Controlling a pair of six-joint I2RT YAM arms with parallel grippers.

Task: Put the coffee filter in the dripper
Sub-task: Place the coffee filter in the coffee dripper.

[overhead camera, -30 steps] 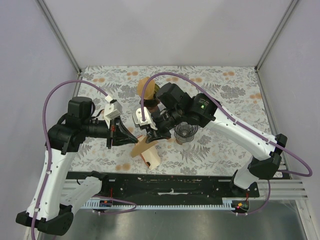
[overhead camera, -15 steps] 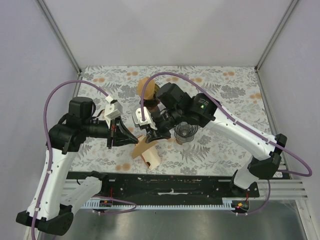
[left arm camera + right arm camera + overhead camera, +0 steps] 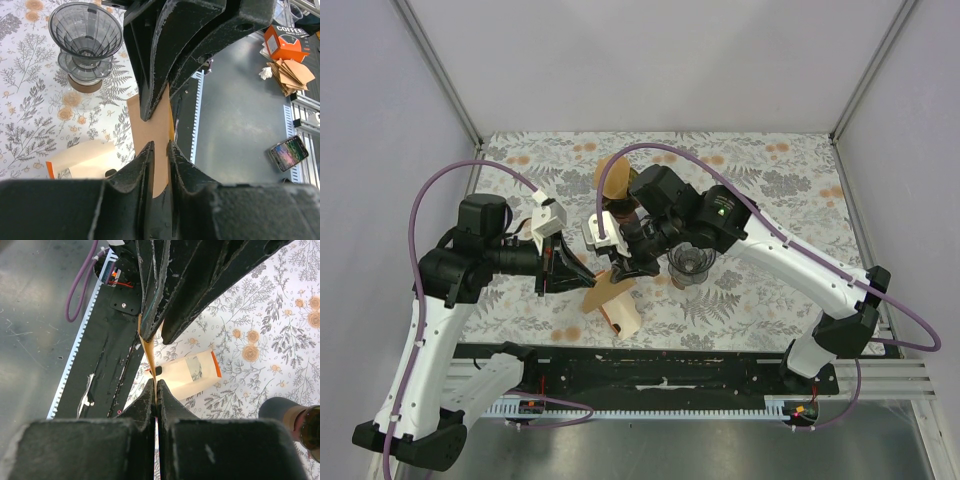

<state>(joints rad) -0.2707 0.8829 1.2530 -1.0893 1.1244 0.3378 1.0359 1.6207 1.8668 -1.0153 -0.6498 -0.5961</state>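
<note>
Packet point(image 3: 625, 318) of cream paper lies nearest, flat on the flowery table point(image 3: 770, 200). I think the filters come out of it.

Just past it, the brown coffee filter point(image 3: 147, 122) hangs in the air between the two grippers. It is not in the dripper yet. The right gripper point(image 3: 156, 387) has its fingers pressed together on one edge of the paper, so it is the one carrying it. The left gripper point(image 3: 159, 145) has its fingers a little apart with the paper in the gap. It does not look like it is squeezing.

A bit farther and to the right stands the clear dripper point(image 3: 86, 30), upright and empty, waiting. Farthest is a brown round thing point(image 3: 615, 180); I cannot tell what it is.

From the top, the arms hide only part of the filter. The left wrist view shows its flat face and the gap around it. The right wrist view shows it only as a thin line going into the tight fingers.
</note>
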